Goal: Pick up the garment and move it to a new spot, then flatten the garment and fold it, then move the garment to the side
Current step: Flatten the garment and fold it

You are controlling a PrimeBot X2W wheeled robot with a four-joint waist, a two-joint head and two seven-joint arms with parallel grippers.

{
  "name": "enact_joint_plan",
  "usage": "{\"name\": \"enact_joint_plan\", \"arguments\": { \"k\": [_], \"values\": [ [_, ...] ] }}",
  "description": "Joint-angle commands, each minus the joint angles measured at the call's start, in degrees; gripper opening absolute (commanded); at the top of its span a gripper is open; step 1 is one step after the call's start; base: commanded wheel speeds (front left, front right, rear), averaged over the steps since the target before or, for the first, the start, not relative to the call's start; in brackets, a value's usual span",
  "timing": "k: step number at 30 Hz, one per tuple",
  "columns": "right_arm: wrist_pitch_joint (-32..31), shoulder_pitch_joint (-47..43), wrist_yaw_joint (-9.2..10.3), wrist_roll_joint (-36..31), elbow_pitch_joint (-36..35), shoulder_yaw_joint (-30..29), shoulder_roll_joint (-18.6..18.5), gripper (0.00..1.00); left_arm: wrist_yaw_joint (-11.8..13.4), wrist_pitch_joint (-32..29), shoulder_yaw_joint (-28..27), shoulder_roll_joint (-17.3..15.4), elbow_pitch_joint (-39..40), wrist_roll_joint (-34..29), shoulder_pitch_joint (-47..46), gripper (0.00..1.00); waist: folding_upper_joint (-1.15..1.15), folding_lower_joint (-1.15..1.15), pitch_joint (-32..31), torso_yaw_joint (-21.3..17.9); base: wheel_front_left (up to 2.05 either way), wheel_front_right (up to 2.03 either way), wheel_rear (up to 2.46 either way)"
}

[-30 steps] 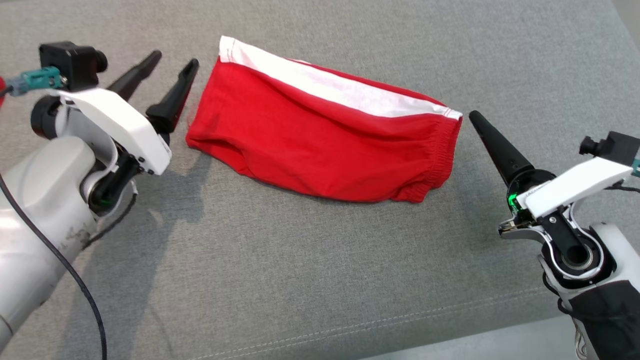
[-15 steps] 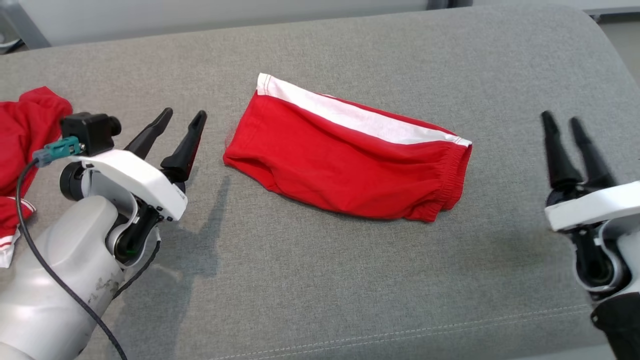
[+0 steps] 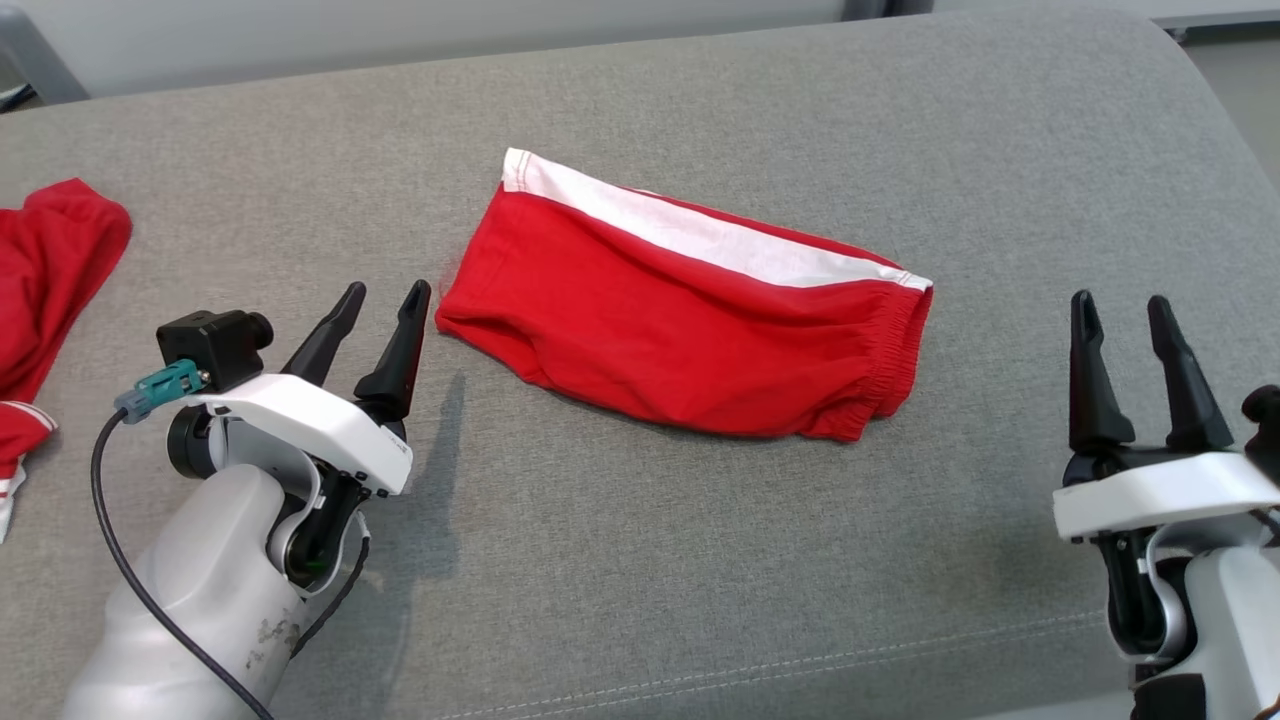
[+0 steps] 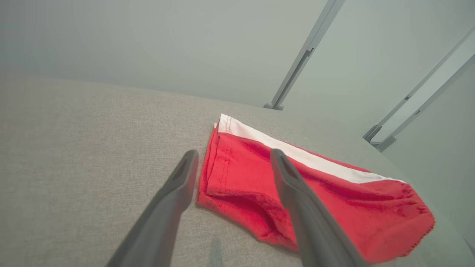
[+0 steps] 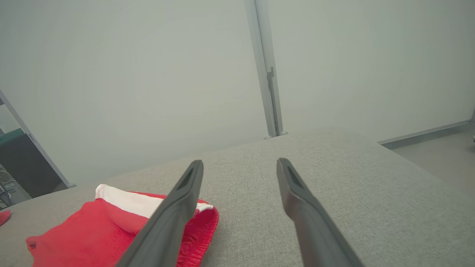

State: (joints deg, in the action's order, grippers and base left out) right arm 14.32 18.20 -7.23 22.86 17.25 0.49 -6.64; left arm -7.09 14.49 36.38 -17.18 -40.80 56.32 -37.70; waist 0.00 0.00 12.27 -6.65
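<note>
Furniture: grey woven upholstery (image 3: 640, 560), stitched seam (image 3: 800, 661) along front.
Backdrop: plain pale wall (image 5: 148, 74).
Frame: slim metal post (image 5: 265, 74).
Underfoot: grey floor (image 5: 426, 155).

The shorts (image 3: 680, 330) were soft, matt red cloth with a white cloth band and a puckered elastic waist. Under the shorts, the cushion (image 3: 700, 580) was coarse grey woven fabric with a stitched seam. Left of the shorts, the left gripper (image 3: 388, 290) had matt dark fingers (image 3: 400, 345) and a smooth, glossy white plastic shell (image 3: 300, 420).
</note>
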Motion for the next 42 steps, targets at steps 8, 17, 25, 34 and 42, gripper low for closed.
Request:
{"name": "enact_joint_plan", "arguments": {
  "k": [8,17,25,34,42],
  "values": [
    [0.7,-1.6,-0.25,-2.1,-1.4,1.1,0.8,1.00,-0.4,0.5,-3.1,0.6,-3.5,-1.9,-2.1,1.00,0.00,0.00,2.5,-2.5,0.00,0.00,0.00],
    [0.7,-1.0,-0.25,-1.9,-0.7,2.0,1.6,1.00,-0.4,0.5,-2.7,3.0,-11.7,-0.3,-6.7,1.00,0.00,0.00,4.5,-5.6,0.00,0.00,0.00],
    [0.7,-0.8,-0.25,-0.8,-0.2,2.5,1.6,1.00,-0.4,0.4,-2.9,3.1,-19.8,1.0,-10.6,1.00,0.00,0.00,5.8,-6.7,0.00,0.00,0.00],
    [0.7,-0.3,-0.25,-1.1,0.6,2.7,1.9,1.00,-0.4,-1.1,-1.9,5.4,-24.4,1.6,-11.9,1.00,0.00,0.00,6.4,-7.0,0.00,0.00,0.00],
    [0.7,-0.2,-0.25,-0.6,1.4,3.0,2.0,1.00,-0.4,-1.3,-0.8,5.9,-23.9,3.0,-11.7,0.00,0.00,0.00,6.0,-7.0,0.00,0.00,0.00]
  ]
}}
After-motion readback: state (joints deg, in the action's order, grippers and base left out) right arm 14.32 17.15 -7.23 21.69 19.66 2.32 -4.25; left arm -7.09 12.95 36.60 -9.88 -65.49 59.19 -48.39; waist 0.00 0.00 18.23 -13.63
